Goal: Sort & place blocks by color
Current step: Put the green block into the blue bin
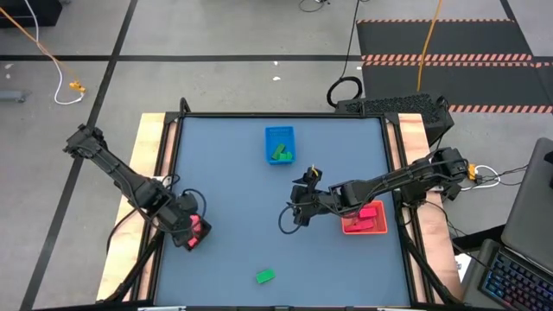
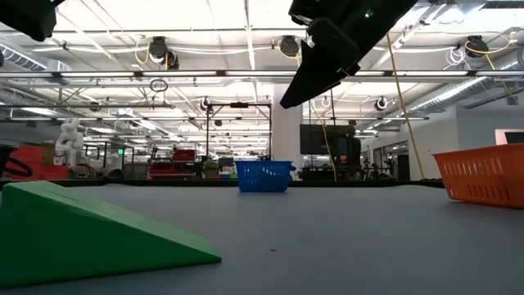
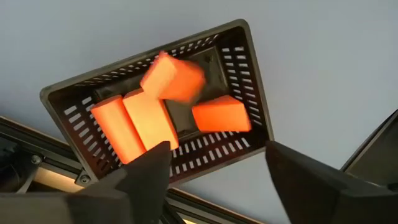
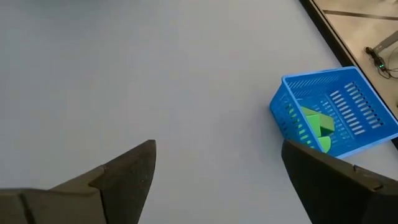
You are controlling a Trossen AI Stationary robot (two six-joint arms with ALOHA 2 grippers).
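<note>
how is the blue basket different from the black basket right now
The blue slotted plastic basket sits at the table's far middle with green blocks inside; the black slotted plastic basket sits at the left edge under the left gripper and holds salmon-red blocks. One salmon-red block looks mid-drop into the black one; nothing is above the blue one. Both are small, rectangular and slotted.

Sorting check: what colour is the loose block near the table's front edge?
Green, clearest in the high view.

Topmost salmon-orange rectangular block (image 3: 172, 77) in black slatted plastic tray (image 3: 250, 74) motion-blurred. Green wedge block (image 2: 90, 233) cut by low view's left edge. Red tray's (image 1: 375, 227) contents partly hidden under right arm.
</note>
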